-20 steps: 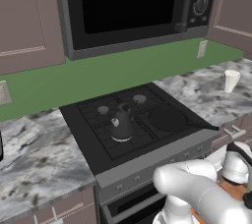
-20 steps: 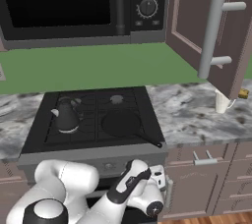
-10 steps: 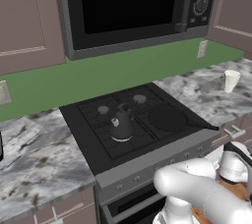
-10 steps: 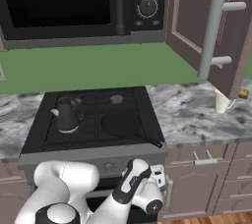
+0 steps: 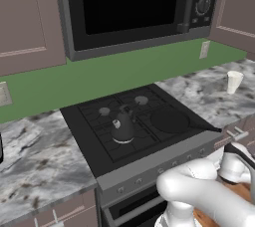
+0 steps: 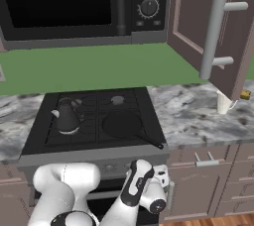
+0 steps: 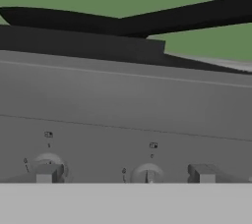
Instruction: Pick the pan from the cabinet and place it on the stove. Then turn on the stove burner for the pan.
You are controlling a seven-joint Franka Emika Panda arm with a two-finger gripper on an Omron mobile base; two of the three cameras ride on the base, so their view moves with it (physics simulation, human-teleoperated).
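Observation:
The black pan (image 6: 121,125) lies on the stove's (image 6: 44,141) front right burner, its long handle (image 6: 149,141) pointing toward the front right corner. It also shows from the left at the pan (image 5: 169,120). My gripper (image 7: 125,175) hangs low, facing the stove's grey knob strip (image 7: 123,100). Its fingertips (image 7: 45,174) stand wide apart, open and holding nothing. A small knob (image 7: 147,174) sits between them, another knob (image 7: 49,161) by the left tip. Above the strip, the pan handle (image 7: 192,15) crosses the hand view. The cabinet (image 6: 218,31) door stands open at the upper right.
A small dark kettle (image 6: 67,117) sits on the front left burner. A white mug (image 6: 223,103) stands on the marble counter (image 6: 193,116) right of the stove, under the open door. The black microwave (image 6: 74,2) hangs over the cooktop. Drawers (image 6: 206,160) sit below the counter.

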